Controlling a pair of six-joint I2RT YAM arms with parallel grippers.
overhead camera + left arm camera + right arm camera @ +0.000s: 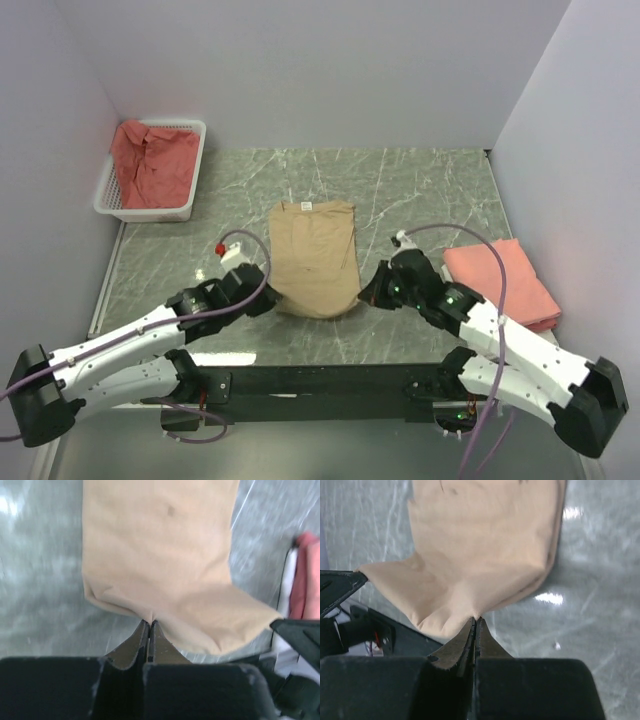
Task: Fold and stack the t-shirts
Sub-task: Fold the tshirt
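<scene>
A tan t-shirt (316, 252) lies lengthwise in the middle of the table, folded narrow, collar at the far end. Its near hem is lifted off the table. My left gripper (272, 296) is shut on the hem's left corner (148, 616). My right gripper (366, 294) is shut on the right corner (477, 614). The cloth sags between the two grips. A folded salmon-pink t-shirt (503, 281) rests at the right edge of the table. Another coral t-shirt (152, 163) lies crumpled in the white basket (196, 176) at the far left.
White walls close in the table on the left, back and right. A black bar (320, 382) carrying both arm bases runs along the near edge. Purple cables (470, 235) loop over both wrists.
</scene>
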